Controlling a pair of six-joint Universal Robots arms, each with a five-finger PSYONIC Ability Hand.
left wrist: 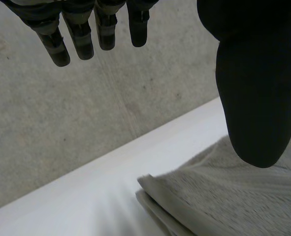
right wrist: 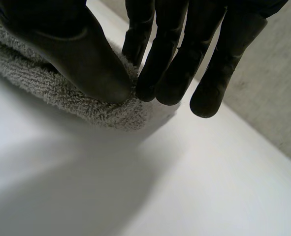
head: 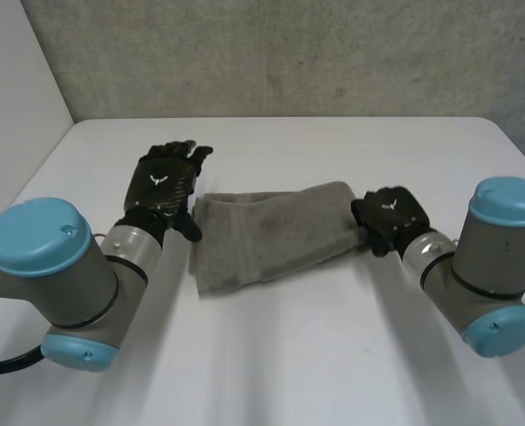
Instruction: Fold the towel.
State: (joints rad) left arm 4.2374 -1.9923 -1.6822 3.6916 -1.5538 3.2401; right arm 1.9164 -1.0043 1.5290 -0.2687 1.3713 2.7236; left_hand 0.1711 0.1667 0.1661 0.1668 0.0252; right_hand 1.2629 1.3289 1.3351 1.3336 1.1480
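Note:
A grey towel (head: 266,235) lies folded in a thick band across the middle of the white table (head: 333,355). My right hand (head: 388,217) is at its right end; in the right wrist view the thumb (right wrist: 86,64) and fingers (right wrist: 160,69) pinch the folded edge of the towel (right wrist: 106,110). My left hand (head: 164,184) hovers just beyond the towel's left end with its fingers (left wrist: 81,34) straight and spread, holding nothing. Beneath its thumb (left wrist: 256,98), the left wrist view shows a layered corner of the towel (left wrist: 184,196).
A grey concrete wall (head: 289,53) stands behind the table's far edge. My two grey arms reach in from the near left and near right corners.

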